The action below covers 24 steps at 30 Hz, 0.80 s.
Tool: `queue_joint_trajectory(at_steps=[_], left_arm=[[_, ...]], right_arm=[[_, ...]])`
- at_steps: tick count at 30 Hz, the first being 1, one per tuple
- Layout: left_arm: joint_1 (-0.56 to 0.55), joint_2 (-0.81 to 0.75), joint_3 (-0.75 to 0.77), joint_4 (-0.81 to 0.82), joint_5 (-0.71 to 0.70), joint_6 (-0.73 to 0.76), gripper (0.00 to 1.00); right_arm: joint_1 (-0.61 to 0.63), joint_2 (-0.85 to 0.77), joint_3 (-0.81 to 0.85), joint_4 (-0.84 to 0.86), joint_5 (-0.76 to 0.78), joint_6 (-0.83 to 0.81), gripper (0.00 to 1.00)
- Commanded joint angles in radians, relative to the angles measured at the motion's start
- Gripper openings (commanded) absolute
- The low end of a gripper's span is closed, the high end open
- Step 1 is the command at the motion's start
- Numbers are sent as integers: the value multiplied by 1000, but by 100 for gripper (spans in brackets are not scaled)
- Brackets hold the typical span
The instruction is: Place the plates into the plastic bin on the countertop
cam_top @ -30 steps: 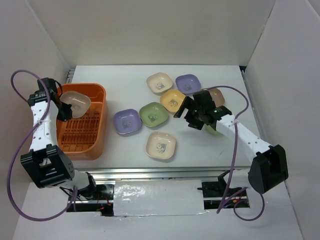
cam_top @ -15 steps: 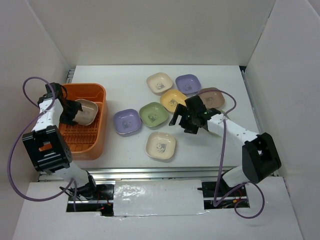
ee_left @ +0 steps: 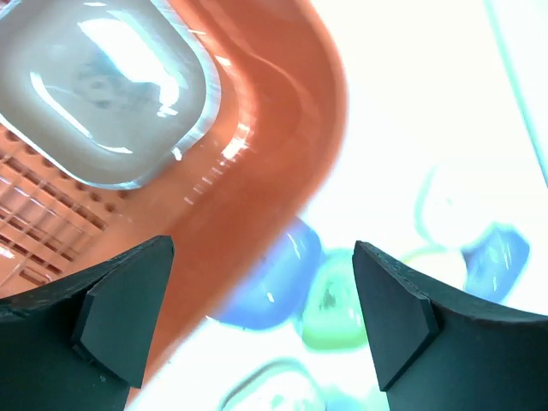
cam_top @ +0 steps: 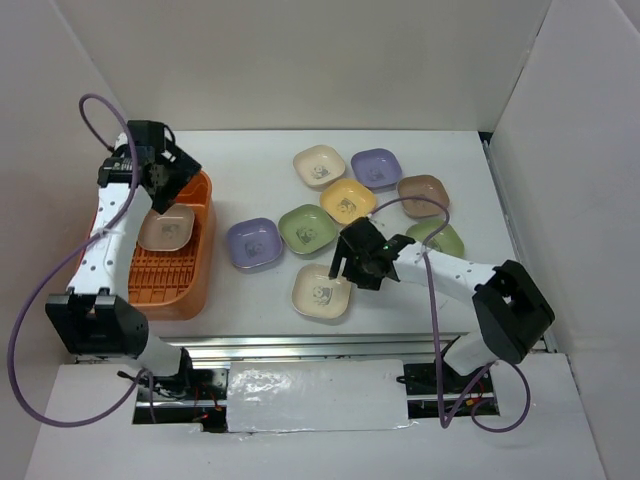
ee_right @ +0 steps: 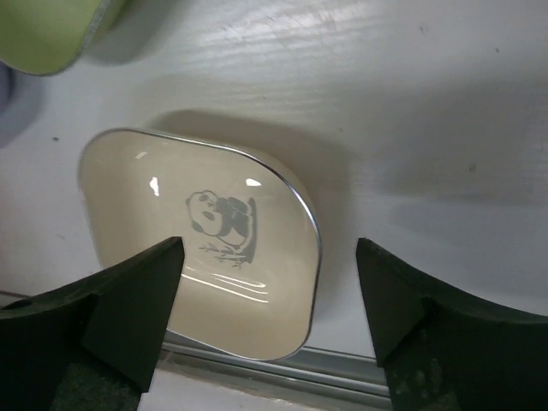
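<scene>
Top external view: a beige plate (cam_top: pixel 166 228) is seen lying flat inside the orange bin (cam_top: pixel 206 250), toward its far end. The left gripper (cam_top: pixel 165 178) is held above the bin's far rim, jaws spread wide with nothing between them. Eight plates are spread on the white countertop (cam_top: pixel 250 165) to the right of the bin. A lavender plate (cam_top: pixel 252 243) lies nearest it, followed by a green plate (cam_top: pixel 308 229), a yellow plate (cam_top: pixel 347 201), two cream plates (cam_top: pixel 319 166), a purple plate (cam_top: pixel 376 168), a brown plate (cam_top: pixel 423 194) and a second green plate (cam_top: pixel 437 238). The right gripper (cam_top: pixel 352 265) is held released over the panda-printed plate (cam_top: pixel 320 292), right of the bin; contact cannot be told.
</scene>
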Motion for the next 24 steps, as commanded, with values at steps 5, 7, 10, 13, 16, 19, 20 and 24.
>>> queue_joint_trajectory(at_steps=[5, 7, 10, 13, 16, 19, 20, 24], left_arm=[[-178, -172, 25, -146, -133, 105, 99], [-206, -185, 29, -157, -101, 149, 99], [-247, -176, 36, -162, -5, 236, 99], [-321, -147, 42, -171, 137, 324, 99], [-448, -93, 60, -209, 213, 381, 99], [-580, -59, 51, -218, 210, 404, 99], [-623, -51, 45, -221, 207, 405, 99], [-703, 4, 42, -238, 207, 418, 95]], right_arm=[[73, 40, -82, -1, 43, 117, 47], [68, 49, -85, 17, 29, 117, 42], [61, 45, -86, 27, 14, 121, 16], [102, -34, -38, -48, 101, 137, 0], [143, -126, 51, -156, 198, 129, 0], [137, -178, 123, -223, 194, 110, 0], [134, -204, 136, -240, 184, 100, 0], [124, -264, 180, -253, 161, 80, 0]])
